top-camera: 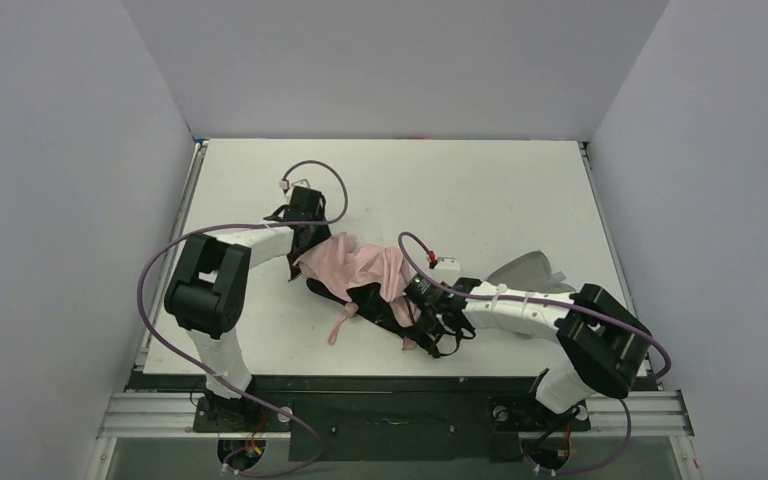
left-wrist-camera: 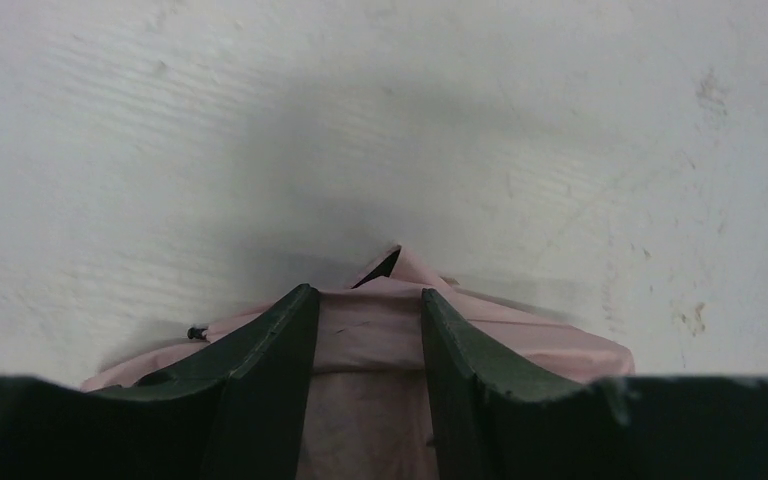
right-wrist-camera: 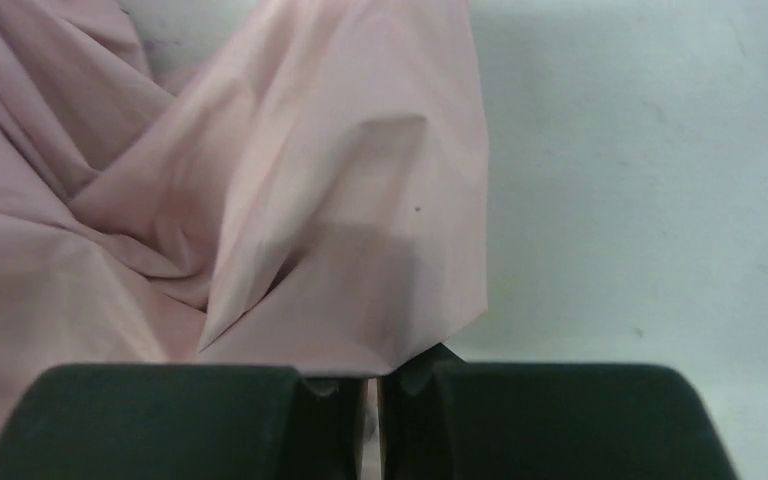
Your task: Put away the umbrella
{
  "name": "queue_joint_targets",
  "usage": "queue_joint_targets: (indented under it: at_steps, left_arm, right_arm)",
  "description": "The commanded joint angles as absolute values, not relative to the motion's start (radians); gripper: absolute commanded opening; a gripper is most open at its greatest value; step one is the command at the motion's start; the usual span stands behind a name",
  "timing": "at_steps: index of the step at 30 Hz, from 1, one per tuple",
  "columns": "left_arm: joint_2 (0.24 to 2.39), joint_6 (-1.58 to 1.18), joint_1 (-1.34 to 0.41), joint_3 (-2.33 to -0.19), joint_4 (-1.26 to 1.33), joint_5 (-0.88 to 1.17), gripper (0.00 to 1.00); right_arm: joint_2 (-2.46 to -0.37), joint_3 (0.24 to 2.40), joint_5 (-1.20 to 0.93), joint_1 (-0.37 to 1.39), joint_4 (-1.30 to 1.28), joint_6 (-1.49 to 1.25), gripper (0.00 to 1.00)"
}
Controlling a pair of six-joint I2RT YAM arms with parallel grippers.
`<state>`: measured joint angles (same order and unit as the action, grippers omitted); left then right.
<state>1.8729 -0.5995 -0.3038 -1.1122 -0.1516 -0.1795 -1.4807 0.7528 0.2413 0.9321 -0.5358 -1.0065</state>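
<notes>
The umbrella [top-camera: 360, 272] lies collapsed in the middle of the table, pale pink canopy bunched over black ribs, with a pink strap hanging toward the near edge. My left gripper [top-camera: 305, 250] is at its far-left end, closing on a fold of the canopy; in the left wrist view the pink fabric [left-wrist-camera: 370, 330] fills the gap between my fingers [left-wrist-camera: 280, 340]. My right gripper [top-camera: 410, 290] is at its right end, shut on the canopy's edge; in the right wrist view the fabric [right-wrist-camera: 310, 220] spreads out from the nearly closed jaws.
A grey flat pouch-like thing [top-camera: 527, 270] lies on the table [top-camera: 460, 190] behind my right forearm. Grey walls stand on three sides. The arms' cables loop over the table near both wrists.
</notes>
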Motion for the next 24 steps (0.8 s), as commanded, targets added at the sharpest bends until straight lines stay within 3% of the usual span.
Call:
queue_joint_targets:
  at_steps: [1,13,24]
  left_arm:
    - [1.836,-0.689,-0.405,-1.018,-0.197,-0.143,0.39]
    - [1.828,-0.751,-0.645,-0.936,-0.055,-0.116,0.37]
    - [1.807,-0.61,-0.726,-0.95,0.031,0.0,0.36]
  right_arm:
    - [-1.564,0.863,0.237,0.94,-0.502,-0.997,0.02]
    - [-1.742,1.107,0.226,0.912,-0.503,-0.948,0.0]
    - [-1.764,1.177,0.229,0.908,-0.493,-0.918,0.0]
